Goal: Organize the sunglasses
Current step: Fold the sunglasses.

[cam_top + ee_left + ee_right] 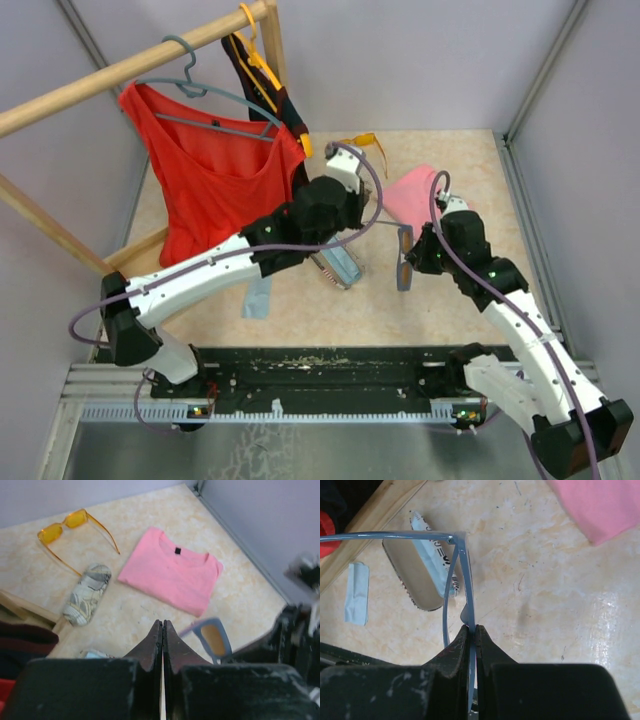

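Observation:
The greyish-lilac sunglasses hang above the table with my right gripper shut on their thin frame; one arm sticks out to the left. In the top view they sit at the right gripper, right of an open glasses case. The orange-lensed sunglasses lie unfolded at the far side of the table. My left gripper is shut with nothing between its fingers, hovering just left of the held pair.
A folded pink shirt lies beyond both grippers. A closed patterned case rests near the orange pair. The open case holds a light-blue cloth; another cloth lies beside it. A red top hangs on the wooden rack.

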Controlling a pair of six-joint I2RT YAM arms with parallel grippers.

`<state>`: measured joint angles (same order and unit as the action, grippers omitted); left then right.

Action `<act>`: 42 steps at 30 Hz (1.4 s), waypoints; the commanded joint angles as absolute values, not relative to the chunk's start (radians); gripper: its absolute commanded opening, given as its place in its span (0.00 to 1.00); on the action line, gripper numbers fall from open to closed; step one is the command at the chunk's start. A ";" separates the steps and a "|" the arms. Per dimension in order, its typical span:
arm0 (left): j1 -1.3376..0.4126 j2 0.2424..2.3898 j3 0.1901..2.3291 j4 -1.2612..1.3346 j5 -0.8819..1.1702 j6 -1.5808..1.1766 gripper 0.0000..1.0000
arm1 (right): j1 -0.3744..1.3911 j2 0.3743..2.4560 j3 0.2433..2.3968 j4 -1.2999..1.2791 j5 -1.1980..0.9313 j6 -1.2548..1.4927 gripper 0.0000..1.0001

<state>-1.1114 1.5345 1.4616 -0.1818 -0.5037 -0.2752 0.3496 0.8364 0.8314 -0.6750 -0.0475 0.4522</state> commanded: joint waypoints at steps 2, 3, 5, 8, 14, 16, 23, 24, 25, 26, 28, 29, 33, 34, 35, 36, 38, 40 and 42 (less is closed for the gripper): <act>-1.025 1.609 1.603 -0.248 -0.407 -0.286 0.00 | 0.403 0.813 0.845 -0.618 -0.080 0.434 0.00; -1.019 1.625 1.625 -0.261 -0.403 -0.286 0.00 | 0.415 0.814 0.845 -0.617 -0.073 0.434 0.00; -1.017 1.663 1.683 -0.295 -0.407 -0.282 0.00 | 0.439 0.815 0.845 -0.610 -0.054 0.442 0.00; -1.017 1.719 1.734 -0.352 -0.413 -0.276 0.00 | 0.457 0.820 0.853 -0.602 -0.040 0.452 0.00; -1.016 1.779 1.749 -0.421 -0.426 -0.293 0.00 | 0.476 0.828 0.874 -0.588 0.022 0.471 0.00; -1.018 1.778 1.728 -0.419 -0.411 -0.305 0.00 | 0.476 0.830 0.881 -0.575 0.035 0.478 0.00; -1.029 1.766 1.659 -0.392 -0.357 -0.324 0.00 | 0.476 0.865 0.905 -0.551 0.062 0.481 0.00; -1.032 1.764 1.654 -0.392 -0.354 -0.328 0.00 | 0.476 0.869 0.906 -0.546 0.070 0.482 0.00; -1.035 1.762 1.647 -0.390 -0.350 -0.331 0.00 | 0.476 0.872 0.907 -0.541 0.073 0.484 0.00; -1.040 1.760 1.641 -0.388 -0.348 -0.334 0.00 | 0.476 0.875 0.909 -0.531 0.077 0.485 0.00; -1.050 1.757 1.628 -0.382 -0.348 -0.340 0.00 | 0.476 0.881 0.910 -0.512 0.076 0.491 0.00; -1.054 1.758 1.623 -0.380 -0.349 -0.342 0.00 | 0.476 0.884 0.911 -0.502 0.074 0.495 0.00; -1.068 1.765 1.610 -0.380 -0.347 -0.358 0.00 | 0.476 0.895 0.908 -0.468 0.067 0.513 0.00; -1.071 1.766 1.607 -0.380 -0.345 -0.362 0.00 | 0.476 0.901 0.909 -0.463 0.066 0.515 0.00; -1.074 1.768 1.604 -0.380 -0.344 -0.367 0.00 | 0.476 0.907 0.910 -0.460 0.066 0.518 0.00; -1.078 1.770 1.602 -0.379 -0.343 -0.373 0.00 | 0.476 0.912 0.910 -0.458 0.067 0.522 0.00; -1.082 1.775 1.600 -0.379 -0.337 -0.380 0.00 | 0.476 0.914 0.903 -0.447 0.071 0.533 0.00; -1.086 1.778 1.597 -0.379 -0.332 -0.386 0.00 | 0.476 0.913 0.895 -0.431 0.067 0.541 0.00; -1.091 1.777 1.593 -0.379 -0.329 -0.392 0.00 | 0.476 0.916 0.892 -0.423 0.062 0.546 0.00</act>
